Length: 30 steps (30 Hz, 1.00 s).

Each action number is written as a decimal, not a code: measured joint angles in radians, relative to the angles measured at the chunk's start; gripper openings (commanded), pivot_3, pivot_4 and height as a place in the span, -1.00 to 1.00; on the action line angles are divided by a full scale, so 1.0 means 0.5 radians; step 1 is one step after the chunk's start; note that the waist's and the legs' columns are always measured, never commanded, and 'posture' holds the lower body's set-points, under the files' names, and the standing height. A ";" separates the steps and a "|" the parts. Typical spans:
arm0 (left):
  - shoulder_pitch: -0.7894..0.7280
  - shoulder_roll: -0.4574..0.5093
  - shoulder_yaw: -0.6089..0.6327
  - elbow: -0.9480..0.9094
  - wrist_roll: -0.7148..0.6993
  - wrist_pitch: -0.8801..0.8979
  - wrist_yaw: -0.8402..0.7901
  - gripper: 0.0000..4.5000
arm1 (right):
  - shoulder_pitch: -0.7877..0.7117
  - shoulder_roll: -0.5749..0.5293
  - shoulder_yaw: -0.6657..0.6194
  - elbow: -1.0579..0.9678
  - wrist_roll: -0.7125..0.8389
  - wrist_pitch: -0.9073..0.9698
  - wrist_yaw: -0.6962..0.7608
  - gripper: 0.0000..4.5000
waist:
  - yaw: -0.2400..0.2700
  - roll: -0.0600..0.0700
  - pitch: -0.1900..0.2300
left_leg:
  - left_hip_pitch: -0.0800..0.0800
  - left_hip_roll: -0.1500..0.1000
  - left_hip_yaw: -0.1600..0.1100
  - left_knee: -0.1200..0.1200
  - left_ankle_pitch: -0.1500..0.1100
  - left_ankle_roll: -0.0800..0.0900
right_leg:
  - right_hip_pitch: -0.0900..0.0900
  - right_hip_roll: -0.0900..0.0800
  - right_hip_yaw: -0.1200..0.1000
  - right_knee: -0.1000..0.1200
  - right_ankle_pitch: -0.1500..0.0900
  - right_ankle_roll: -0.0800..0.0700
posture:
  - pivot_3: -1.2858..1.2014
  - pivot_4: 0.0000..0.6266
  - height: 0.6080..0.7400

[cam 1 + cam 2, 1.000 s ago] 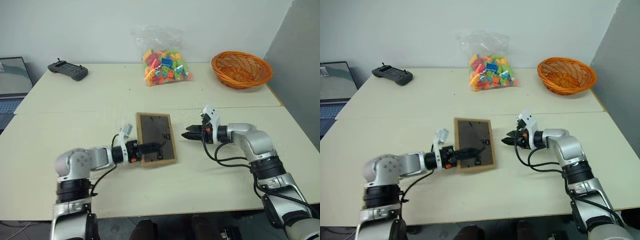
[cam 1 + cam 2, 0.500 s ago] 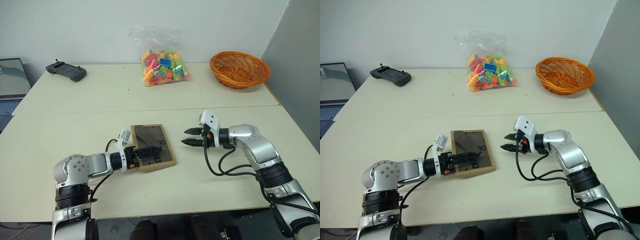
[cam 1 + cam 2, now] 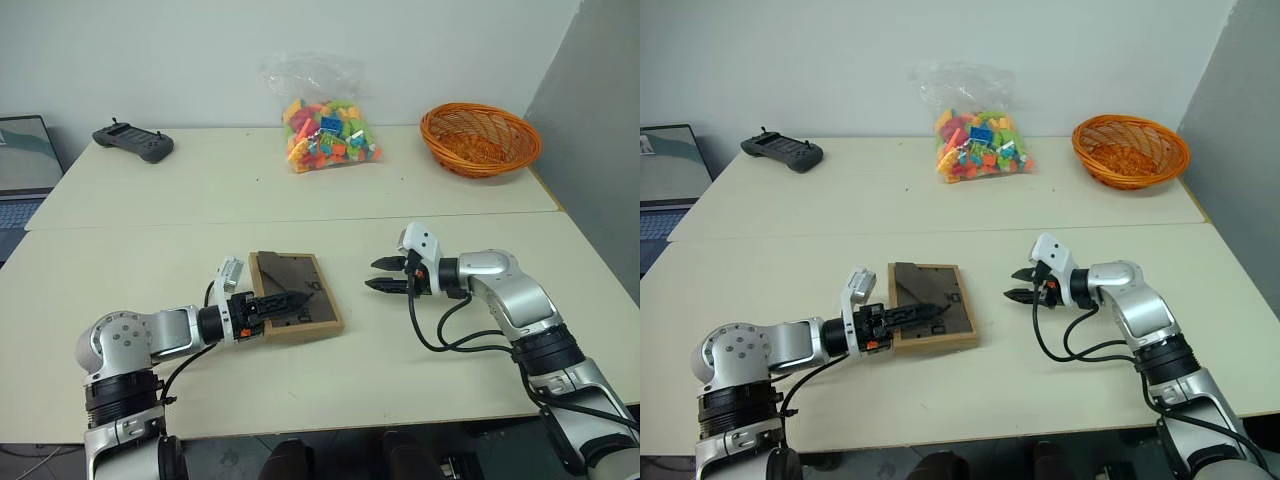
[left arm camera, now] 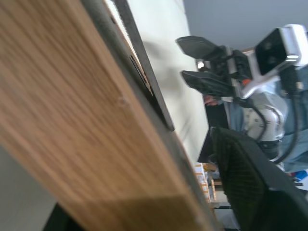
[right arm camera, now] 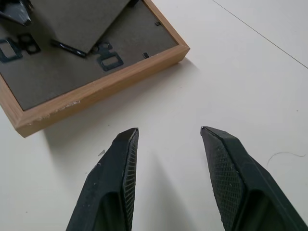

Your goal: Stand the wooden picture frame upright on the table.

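The wooden picture frame (image 3: 300, 312) lies on the table (image 3: 200, 200) near its front, dark back panel up, with its stand (image 5: 77, 21) folded partly out. My left gripper (image 3: 300, 296) reaches from the left over the frame's near-left edge onto the back panel. That light-wood edge (image 4: 72, 110) runs close across the left wrist view. My right gripper (image 3: 372, 274) hovers just above the table a short way right of the frame. It is open, with only bare tabletop between its fingers (image 5: 120, 168).
At the back stand a bag of coloured bricks (image 3: 328, 130), an orange wicker basket (image 3: 480, 138) at the right and a black controller (image 3: 133, 143) at the left. A laptop (image 3: 25, 165) sits past the table's left edge. A seam (image 3: 150, 226) crosses the tabletop behind the frame.
The frame has dropped from a tipped-up pose to lying flatter and slid left with my left gripper. My right gripper has turned a little.
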 measured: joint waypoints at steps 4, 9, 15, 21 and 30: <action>0.003 0.000 0.008 -0.014 -0.040 0.002 0.025 -0.37 | -0.001 0.000 0.000 0.010 0.000 -0.010 0.000 -0.02 | 0.000 0.000 0.000 | 0.000 0.000 0.000 0.000 0.000 0.000 | 0.000 0.000 0.000 0.000 0.000 0.000 | 0.03 -0.52 1.00; 0.021 0.000 0.010 -0.019 -0.090 0.002 0.050 -0.59 | -0.004 0.000 0.000 0.028 -0.006 -0.027 0.000 -0.02 | 0.000 0.000 0.000 | 0.000 0.000 0.000 0.000 0.000 0.000 | 0.000 0.000 0.000 0.000 0.000 0.000 | 0.03 -0.52 1.00; 0.018 -0.007 0.012 -0.023 -0.097 -0.006 0.096 -0.59 | -0.068 0.001 -0.010 0.086 -0.022 -0.054 -0.005 -0.02 | 0.000 0.000 0.000 | 0.000 0.000 0.000 0.000 0.000 0.000 | 0.000 0.000 0.000 0.000 0.000 0.000 | 0.03 -0.52 1.00; 0.017 -0.014 0.011 -0.036 -0.095 -0.051 0.127 0.18 | -0.085 0.003 -0.019 0.098 -0.036 -0.069 -0.005 -0.02 | 0.001 0.000 0.000 | 0.000 0.000 0.000 0.000 0.000 0.000 | 0.000 0.000 0.000 0.000 0.000 0.000 | 0.03 -0.52 1.00; 0.017 -0.059 0.009 -0.041 -0.096 -0.051 0.163 0.95 | -0.070 0.005 -0.019 0.069 -0.036 -0.069 -0.003 -0.02 | 0.001 0.000 0.000 | 0.000 0.000 0.000 0.000 0.000 0.000 | 0.000 0.000 0.000 0.000 0.000 0.000 | 0.03 -0.52 1.00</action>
